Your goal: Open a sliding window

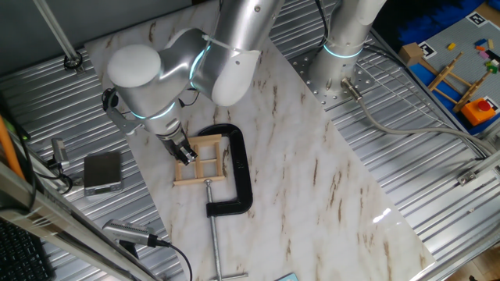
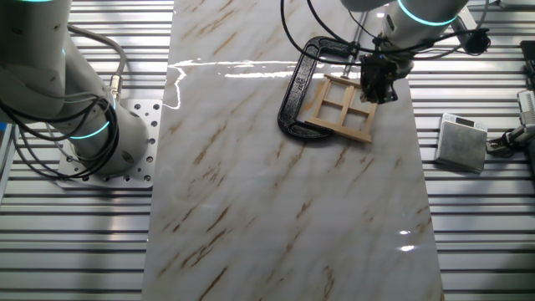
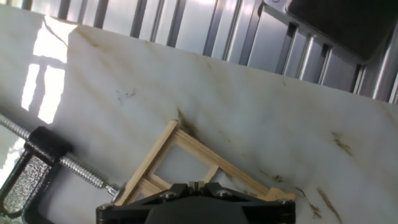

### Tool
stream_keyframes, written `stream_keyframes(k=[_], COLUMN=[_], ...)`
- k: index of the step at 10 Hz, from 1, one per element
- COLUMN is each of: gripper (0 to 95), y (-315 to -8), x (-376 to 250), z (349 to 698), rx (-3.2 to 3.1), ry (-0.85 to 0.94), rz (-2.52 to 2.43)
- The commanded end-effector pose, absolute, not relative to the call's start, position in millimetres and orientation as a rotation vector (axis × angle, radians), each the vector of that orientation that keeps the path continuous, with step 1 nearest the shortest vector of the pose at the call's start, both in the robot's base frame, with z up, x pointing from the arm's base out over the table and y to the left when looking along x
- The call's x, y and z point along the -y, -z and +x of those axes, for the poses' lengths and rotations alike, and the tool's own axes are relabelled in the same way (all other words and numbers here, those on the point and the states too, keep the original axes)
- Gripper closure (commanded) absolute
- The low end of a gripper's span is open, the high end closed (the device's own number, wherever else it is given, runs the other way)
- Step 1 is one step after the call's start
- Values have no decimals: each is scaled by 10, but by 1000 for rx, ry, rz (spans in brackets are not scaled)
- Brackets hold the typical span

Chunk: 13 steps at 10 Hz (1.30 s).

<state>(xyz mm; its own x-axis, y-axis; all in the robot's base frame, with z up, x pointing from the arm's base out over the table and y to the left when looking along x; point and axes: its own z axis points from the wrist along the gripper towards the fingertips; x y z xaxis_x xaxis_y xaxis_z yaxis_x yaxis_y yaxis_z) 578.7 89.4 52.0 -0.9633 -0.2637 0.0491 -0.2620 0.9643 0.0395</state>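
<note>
The sliding window (image 1: 205, 164) is a small light-wood frame with crossbars, lying flat on the marble board and held by a black C-clamp (image 1: 238, 168). My gripper (image 1: 186, 154) is down at the window's left side, fingers drawn together, its tips touching or just above the wood. In the other fixed view the gripper (image 2: 378, 86) is at the window's (image 2: 341, 110) upper right corner. In the hand view the black gripper (image 3: 196, 186) covers the lower part of the window (image 3: 163, 149). Nothing lies between the fingertips.
The clamp's steel screw (image 1: 213, 226) runs toward the board's near edge; it also shows in the hand view (image 3: 78, 167). A small grey box (image 1: 102, 171) lies on the ribbed metal left of the board. The second arm's base (image 1: 337, 66) stands at the back right.
</note>
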Motion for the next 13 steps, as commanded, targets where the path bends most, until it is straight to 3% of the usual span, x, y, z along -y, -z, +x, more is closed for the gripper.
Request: stream_keyframes(k=[1,6,13], gripper=[950,950,950], y=[-522,-526,-212], x=[-900,-813,322], z=[5785,5784,6047], rx=[3041,2990,2910], ry=[36,60,75], rz=[386,426,759])
